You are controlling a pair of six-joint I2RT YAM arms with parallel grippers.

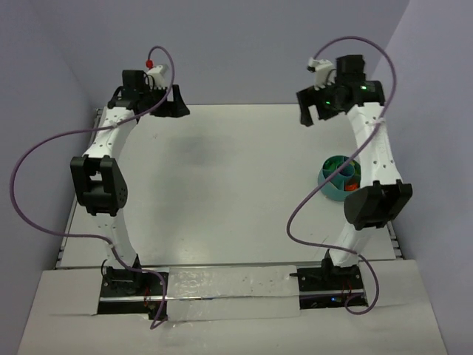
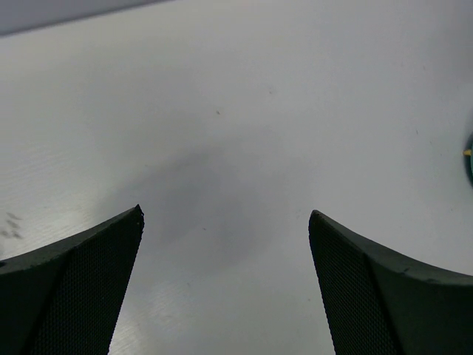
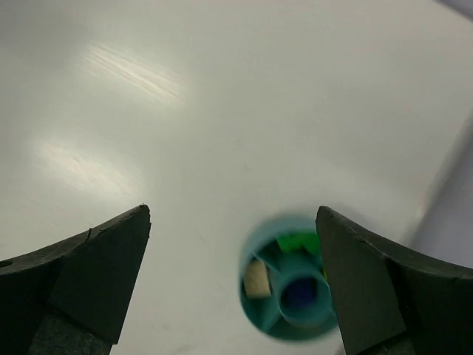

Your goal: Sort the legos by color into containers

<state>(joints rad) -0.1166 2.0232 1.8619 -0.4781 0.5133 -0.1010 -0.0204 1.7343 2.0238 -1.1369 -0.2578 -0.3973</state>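
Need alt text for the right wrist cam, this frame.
Open right gripper hangs over a white table, its dark fingers framing a blurred teal bowl below. The bowl's compartments hold a green bit, a pale bit and something blue at the centre.

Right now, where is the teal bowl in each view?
Top external: teal bowl on the right side, mid-height.
Left wrist: likely the teal sliver at the right edge.
Right wrist: bottom centre, blurred.
Shared landmark: the white table.
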